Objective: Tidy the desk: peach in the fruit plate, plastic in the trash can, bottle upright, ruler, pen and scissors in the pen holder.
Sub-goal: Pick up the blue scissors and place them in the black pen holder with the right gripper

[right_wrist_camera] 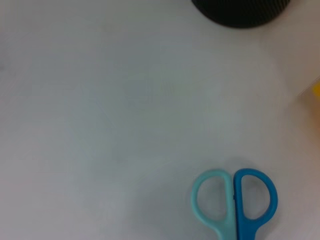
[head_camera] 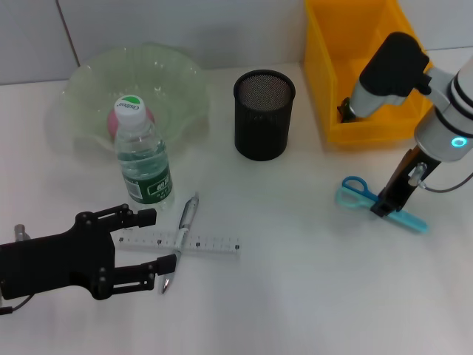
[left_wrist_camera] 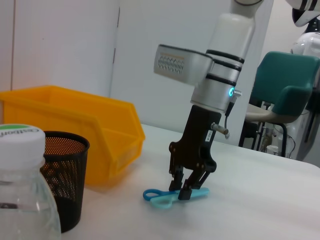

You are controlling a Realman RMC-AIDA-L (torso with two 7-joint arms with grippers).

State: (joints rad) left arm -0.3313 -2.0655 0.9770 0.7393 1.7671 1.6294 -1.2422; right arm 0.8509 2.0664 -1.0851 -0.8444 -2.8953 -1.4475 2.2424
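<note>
The blue and teal scissors (head_camera: pixel 356 194) (left_wrist_camera: pixel 159 197) (right_wrist_camera: pixel 235 202) lie flat on the table at the right. My right gripper (head_camera: pixel 385 206) (left_wrist_camera: pixel 183 192) stands down on their middle, its fingers closed in on them. A clear bottle (head_camera: pixel 142 164) (left_wrist_camera: pixel 20 200) with a green label stands upright in front of the green fruit plate (head_camera: pixel 177 85). The pink peach (head_camera: pixel 113 126) lies in that plate. My left gripper (head_camera: pixel 157 241) is open at the left end of the ruler (head_camera: pixel 199 244), which the silver pen (head_camera: pixel 186 219) crosses. The plastic is out of view.
The black mesh pen holder (head_camera: pixel 264 115) (left_wrist_camera: pixel 65 170) (right_wrist_camera: pixel 240 10) stands at the middle back. A yellow bin (head_camera: pixel 336 81) (left_wrist_camera: pixel 75 125) sits at the back right, under my right arm. Bare white table lies between the ruler and the scissors.
</note>
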